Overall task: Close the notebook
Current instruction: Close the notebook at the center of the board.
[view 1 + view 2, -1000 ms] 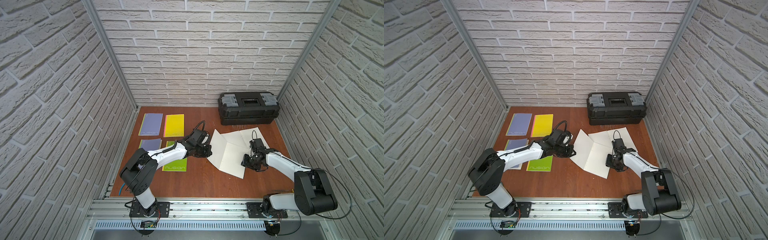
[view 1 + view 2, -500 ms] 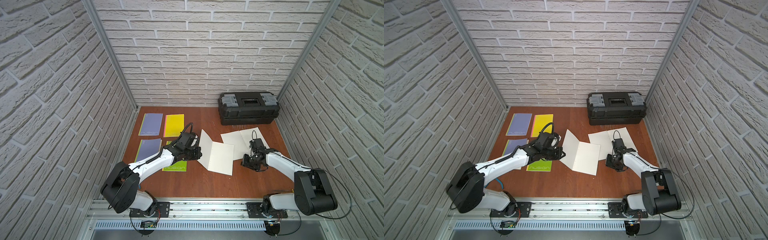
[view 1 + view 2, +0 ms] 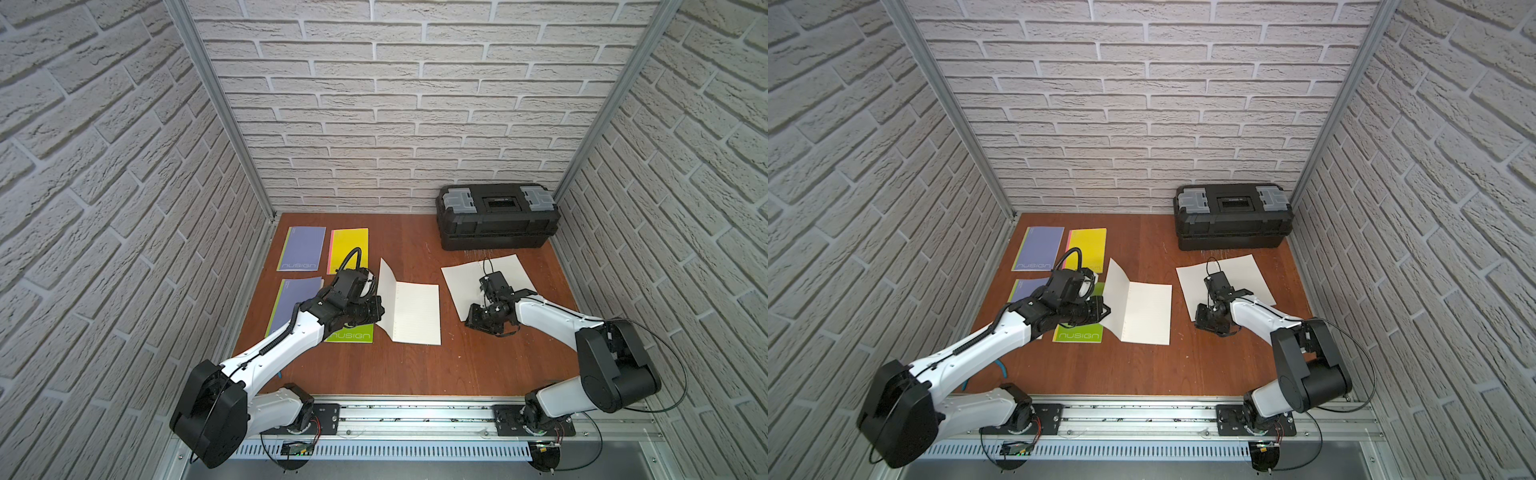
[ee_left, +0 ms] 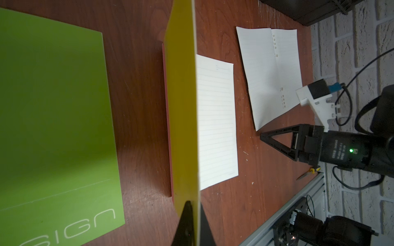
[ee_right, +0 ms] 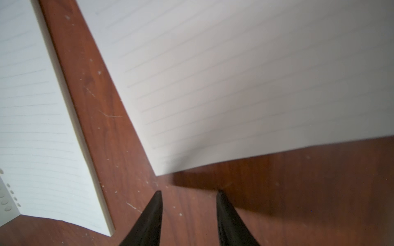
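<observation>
The notebook lies open near the middle of the wooden table, its lined pages up, in both top views. Its left leaf stands raised, and the left wrist view shows that leaf as a yellow cover seen edge-on. My left gripper is shut on the cover's edge, at the notebook's left side. My right gripper rests low over the table, open and holding nothing, just off the near corner of a loose white sheet. In the right wrist view its fingertips stand apart over bare wood.
A black toolbox stands at the back right. Closed notebooks lie on the left: purple, yellow, purple and green, the last right beside my left gripper. The side walls are close.
My left arm has drawn back to the left, dragging the notebook away from the loose sheet and squaring it up, with the cover still raised. The right arm has shifted a little to the left.
</observation>
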You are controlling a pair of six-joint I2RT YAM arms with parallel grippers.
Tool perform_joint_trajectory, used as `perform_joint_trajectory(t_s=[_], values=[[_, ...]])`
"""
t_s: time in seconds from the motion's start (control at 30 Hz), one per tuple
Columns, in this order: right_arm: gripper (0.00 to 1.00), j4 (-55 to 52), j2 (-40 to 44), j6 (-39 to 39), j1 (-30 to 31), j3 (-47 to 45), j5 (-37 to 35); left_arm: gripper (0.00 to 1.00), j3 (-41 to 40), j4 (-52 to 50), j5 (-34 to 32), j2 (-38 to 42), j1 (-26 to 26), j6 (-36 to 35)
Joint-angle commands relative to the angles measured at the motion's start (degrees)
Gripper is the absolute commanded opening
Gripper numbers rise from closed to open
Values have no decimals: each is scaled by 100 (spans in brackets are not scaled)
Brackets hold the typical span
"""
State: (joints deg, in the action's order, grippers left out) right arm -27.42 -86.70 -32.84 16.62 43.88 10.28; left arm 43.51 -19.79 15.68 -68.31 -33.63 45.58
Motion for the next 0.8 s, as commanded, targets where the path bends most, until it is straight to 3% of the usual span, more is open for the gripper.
perform_joint_trajectory(t_s=[0.0, 0.2, 0.3, 0.77], values=[[42, 244, -261, -214, 260, 232, 21, 10, 15, 101, 92, 13, 16, -128], [42, 360, -566, -284, 438, 478, 55, 33, 87, 162, 131, 0, 6, -137], [42, 343, -612, -254, 438, 549, 53, 40, 149, 199, 151, -11, -8, -137], [42, 343, -439, -249, 481, 546, 98, 46, 655, 430, 274, -359, -307, -177]])
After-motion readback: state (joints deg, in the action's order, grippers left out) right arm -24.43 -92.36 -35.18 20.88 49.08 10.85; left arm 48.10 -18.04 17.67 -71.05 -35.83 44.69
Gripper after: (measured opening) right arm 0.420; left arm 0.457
